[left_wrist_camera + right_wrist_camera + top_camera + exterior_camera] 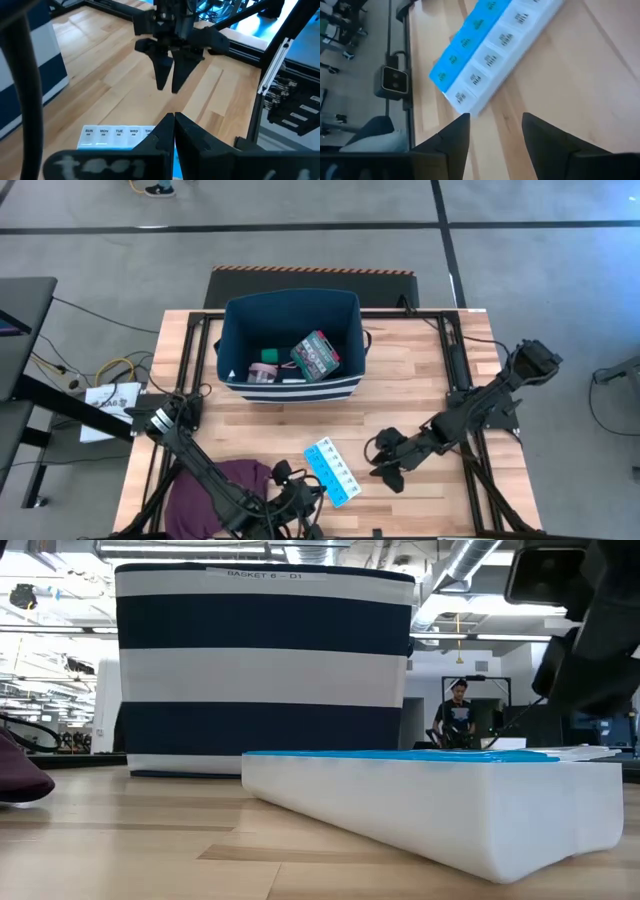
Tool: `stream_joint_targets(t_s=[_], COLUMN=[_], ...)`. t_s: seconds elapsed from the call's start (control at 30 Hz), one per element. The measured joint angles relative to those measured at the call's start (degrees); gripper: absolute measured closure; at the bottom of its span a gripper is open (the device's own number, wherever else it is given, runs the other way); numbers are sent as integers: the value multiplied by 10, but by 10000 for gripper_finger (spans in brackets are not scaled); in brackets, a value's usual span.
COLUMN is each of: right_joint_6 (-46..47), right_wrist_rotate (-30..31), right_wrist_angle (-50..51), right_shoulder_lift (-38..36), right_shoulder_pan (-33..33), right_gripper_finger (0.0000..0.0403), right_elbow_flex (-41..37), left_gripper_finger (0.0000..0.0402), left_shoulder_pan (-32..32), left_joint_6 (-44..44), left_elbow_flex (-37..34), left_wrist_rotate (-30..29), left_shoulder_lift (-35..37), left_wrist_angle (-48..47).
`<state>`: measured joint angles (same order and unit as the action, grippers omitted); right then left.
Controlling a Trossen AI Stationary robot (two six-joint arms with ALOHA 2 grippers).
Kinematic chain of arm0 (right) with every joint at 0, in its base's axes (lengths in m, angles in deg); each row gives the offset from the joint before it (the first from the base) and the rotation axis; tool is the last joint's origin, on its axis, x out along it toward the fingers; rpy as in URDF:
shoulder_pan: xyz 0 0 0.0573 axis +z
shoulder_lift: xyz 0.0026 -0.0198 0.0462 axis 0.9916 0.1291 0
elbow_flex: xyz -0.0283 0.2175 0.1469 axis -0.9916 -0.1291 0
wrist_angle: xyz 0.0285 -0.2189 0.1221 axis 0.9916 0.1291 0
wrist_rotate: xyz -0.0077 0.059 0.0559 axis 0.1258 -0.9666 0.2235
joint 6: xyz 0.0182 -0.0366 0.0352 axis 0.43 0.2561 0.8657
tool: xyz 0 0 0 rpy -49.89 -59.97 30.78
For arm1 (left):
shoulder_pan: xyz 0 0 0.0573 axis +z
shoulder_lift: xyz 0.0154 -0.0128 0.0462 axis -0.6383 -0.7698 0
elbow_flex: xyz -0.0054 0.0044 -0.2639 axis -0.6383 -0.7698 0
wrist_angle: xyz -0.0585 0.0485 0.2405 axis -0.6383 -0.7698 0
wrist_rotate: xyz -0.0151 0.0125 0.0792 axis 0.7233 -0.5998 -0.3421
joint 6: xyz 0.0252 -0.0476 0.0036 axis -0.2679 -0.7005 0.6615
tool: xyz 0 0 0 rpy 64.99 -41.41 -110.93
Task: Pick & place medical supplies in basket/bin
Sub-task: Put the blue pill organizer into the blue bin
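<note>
Now | our right gripper (385, 472), fingers apart, nears the organizer (331, 471) for pickup | left gripper (173, 131) together, waiting | bin (290, 307) far, already part-filled.

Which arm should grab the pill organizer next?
Probably the right. The right hand is open and aimed at the pill organizer just ahead. The left hand is shut.

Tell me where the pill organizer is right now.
In the high view, the pill organizer lies on the table's near middle, between the purple cloth and the right gripper, in front of the basket.
</note>
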<state>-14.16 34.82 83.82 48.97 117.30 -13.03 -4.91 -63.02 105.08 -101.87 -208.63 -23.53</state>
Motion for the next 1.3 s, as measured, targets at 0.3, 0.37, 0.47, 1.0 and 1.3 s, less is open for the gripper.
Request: stream_joint_targets(t_s=[0.3, 0.37, 0.47, 1.0, 1.3], right_joint_6=[0, 10, 44, 55, 55], right_wrist_rotate=[-30, -31, -33, -86, -59], right_wrist_angle=[2, 3, 2, 5, 4], right_shoulder_lift=[29, 28, 27, 28, 28], right_shoulder_pan=[-20, -22, -25, -50, -53], right_gripper_finger=[243, 247, 251, 165, 148], right_elbow_flex=[31, 31, 31, 31, 31], left_gripper_finger=[401, 401, 401, 401, 401], left_shoulder_pan=[0, -1, -1, -1, 8], left_joint_6=[10, 12, 14, 18, -11], left_elbow_flex=[0, 0, 0, 0, 0], left_wrist_rotate=[-1, -2, -1, 2, 41], left_shoulder_lift=[0, 0, 0, 0, -71], left_wrist_angle=[4, 4, 4, 5, 50])
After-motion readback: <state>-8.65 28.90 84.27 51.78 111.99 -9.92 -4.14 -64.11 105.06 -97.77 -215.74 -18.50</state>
